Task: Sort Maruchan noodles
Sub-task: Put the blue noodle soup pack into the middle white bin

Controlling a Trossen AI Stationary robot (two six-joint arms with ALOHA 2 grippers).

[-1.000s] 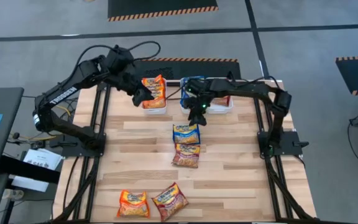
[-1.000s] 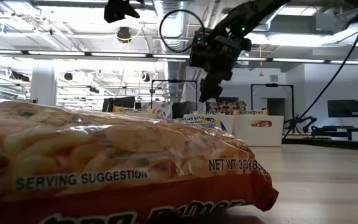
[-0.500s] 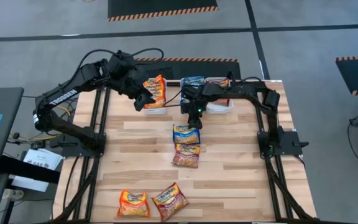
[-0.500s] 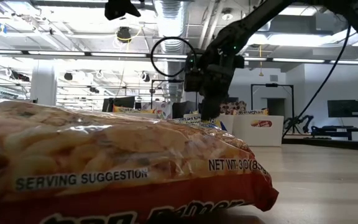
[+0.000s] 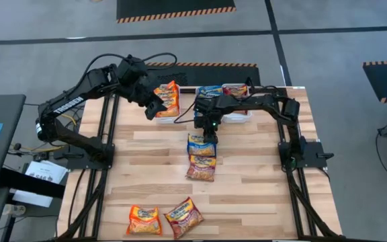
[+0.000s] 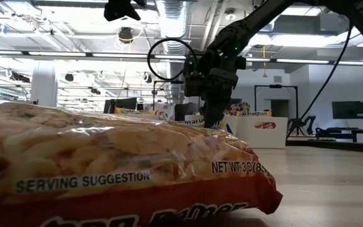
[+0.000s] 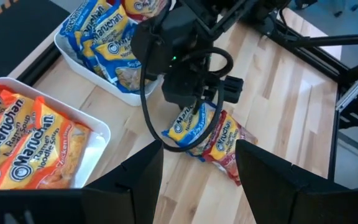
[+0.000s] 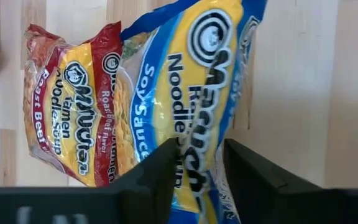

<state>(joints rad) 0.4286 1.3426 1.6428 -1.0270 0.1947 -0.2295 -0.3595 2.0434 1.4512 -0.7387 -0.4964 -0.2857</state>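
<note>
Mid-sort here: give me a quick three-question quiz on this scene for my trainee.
1. True or false: the right hand is down at the blue square plastic noodle packet on the wooden table.
2. Which white plastic bin holds the orange packets? A: nearest the left hand; B: middle; C: farthest.
3. How many packets lie loose on the table?
Key: 1 true; 2 A; 3 four.

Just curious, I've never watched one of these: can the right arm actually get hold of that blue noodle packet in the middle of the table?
Probably yes. The right gripper sits directly over the blue packet, fingers straddling its upper edge, nothing between them. The dark red packet lies partly under it and might shift.
</note>
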